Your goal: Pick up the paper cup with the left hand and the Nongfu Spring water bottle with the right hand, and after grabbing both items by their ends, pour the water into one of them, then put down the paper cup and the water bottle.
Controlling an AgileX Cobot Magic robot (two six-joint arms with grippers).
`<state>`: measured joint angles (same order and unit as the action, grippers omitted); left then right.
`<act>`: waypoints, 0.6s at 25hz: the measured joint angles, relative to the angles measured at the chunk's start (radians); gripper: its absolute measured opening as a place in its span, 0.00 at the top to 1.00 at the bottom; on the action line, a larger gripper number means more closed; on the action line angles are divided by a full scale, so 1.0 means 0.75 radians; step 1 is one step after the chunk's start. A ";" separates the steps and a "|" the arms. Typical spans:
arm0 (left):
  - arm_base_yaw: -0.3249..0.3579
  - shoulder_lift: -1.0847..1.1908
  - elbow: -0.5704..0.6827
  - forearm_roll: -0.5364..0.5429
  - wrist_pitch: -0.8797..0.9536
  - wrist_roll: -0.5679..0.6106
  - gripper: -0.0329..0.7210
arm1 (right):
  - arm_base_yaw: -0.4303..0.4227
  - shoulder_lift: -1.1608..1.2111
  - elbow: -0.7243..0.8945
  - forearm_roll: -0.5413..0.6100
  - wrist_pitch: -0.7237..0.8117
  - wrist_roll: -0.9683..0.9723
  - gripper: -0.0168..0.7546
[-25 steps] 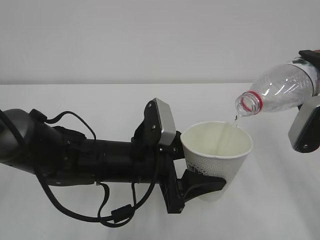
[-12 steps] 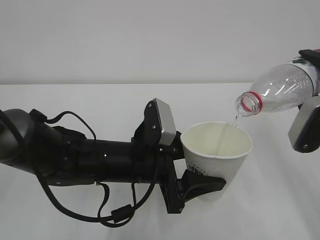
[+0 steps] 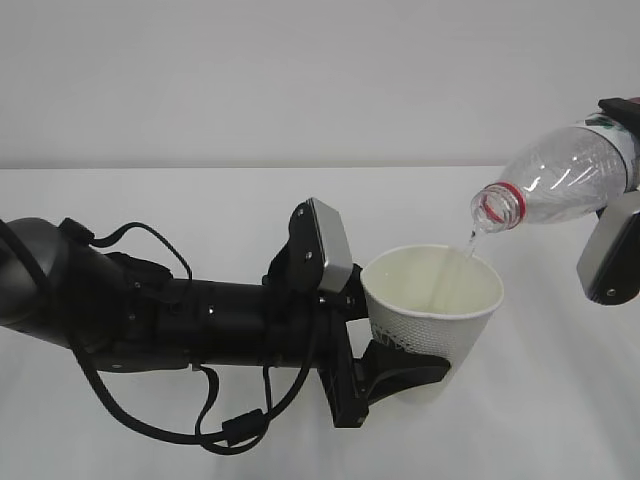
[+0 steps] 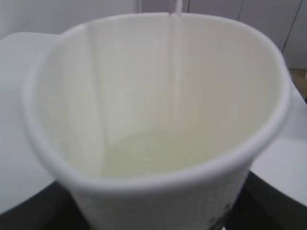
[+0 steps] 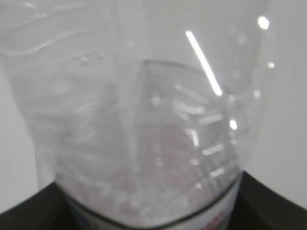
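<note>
The paper cup (image 3: 437, 318) was white outside with a dark printed mark, cream inside. The Nongfu Spring water bottle (image 3: 560, 180) was clear, with a red neck ring. The table (image 3: 150, 200) was white.

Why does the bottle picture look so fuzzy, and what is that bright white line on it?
In the right wrist view the water bottle sits so close to the camera that it blurs, and the white streak is glare from a light on the clear plastic. The left wrist view of the paper cup is soft too. The exterior view is sharper, with even light.
</note>
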<state>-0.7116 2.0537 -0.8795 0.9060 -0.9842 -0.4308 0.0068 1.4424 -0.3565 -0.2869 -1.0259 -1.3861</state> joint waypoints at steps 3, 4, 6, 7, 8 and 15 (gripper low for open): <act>0.000 0.000 0.000 0.000 0.000 0.000 0.27 | 0.000 0.000 0.000 0.000 0.000 0.000 0.35; 0.000 0.000 0.000 0.000 0.000 0.000 0.27 | 0.000 0.000 0.000 0.000 0.000 -0.002 0.35; 0.000 0.000 0.000 0.000 0.002 0.000 0.27 | 0.000 0.000 0.000 0.002 0.000 -0.001 0.35; 0.000 0.000 0.000 0.000 0.002 0.000 0.27 | 0.000 0.000 0.000 0.002 0.000 -0.001 0.35; 0.000 0.000 0.000 0.000 0.002 -0.003 0.27 | 0.000 0.000 0.000 0.002 0.000 -0.001 0.35; 0.000 0.000 0.000 0.000 0.002 -0.003 0.27 | 0.000 0.000 0.000 0.002 0.000 -0.001 0.35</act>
<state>-0.7116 2.0537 -0.8795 0.9060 -0.9826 -0.4327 0.0068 1.4424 -0.3565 -0.2850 -1.0259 -1.3868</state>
